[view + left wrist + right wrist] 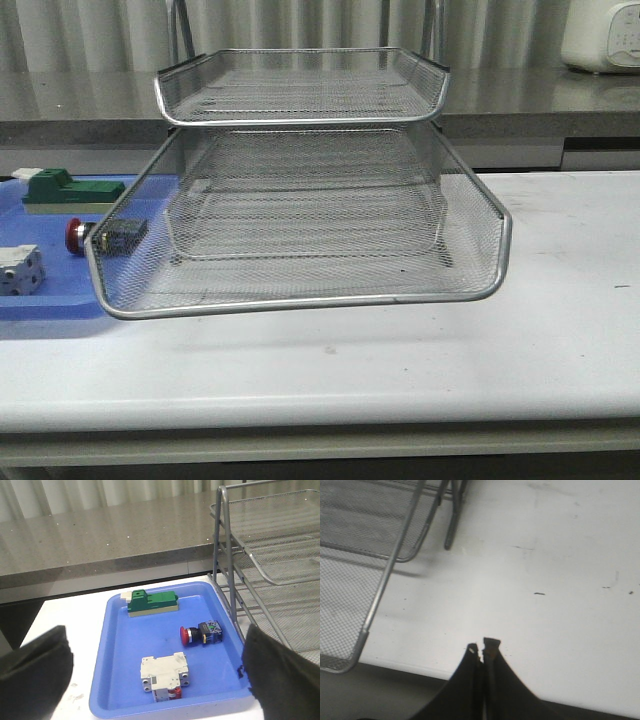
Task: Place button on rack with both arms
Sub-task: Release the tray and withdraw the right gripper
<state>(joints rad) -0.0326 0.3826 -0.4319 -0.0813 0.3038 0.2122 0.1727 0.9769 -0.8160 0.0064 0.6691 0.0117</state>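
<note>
Your button (201,633) lies on its side in the blue tray (116,645), toward the edge nearest the rack (300,240). Its red mushroom cap points away from the rack; behind the cap come a dark body and a blue-and-yellow rear block. In the front view you see it (80,236) partly through the mesh wall of the rack's lower tier, only the red cap showing clear of the rim.

Bare blue floor surrounds the button on every side. The green-and-white block (151,602) sits apart from it near the tray's far edge, and the white cube-like part (164,674) sits apart toward the near edge. The tray's raised lip runs between the button and the rack's upright posts, which stand just beside that lip.

No writing on the button or the other parts is readable at this sharpness.

Your left gripper (160,680) hangs above the near part of the tray with its jaws spread wide, one finger at each side of the wrist view and nothing between them. Your right gripper (481,651) is over the bare white table (560,580) beside the rack's corner, its jaws pressed together and holding nothing. Open tabletop lies in front of the rack's lower tier, whose front rim overhangs it.
</note>
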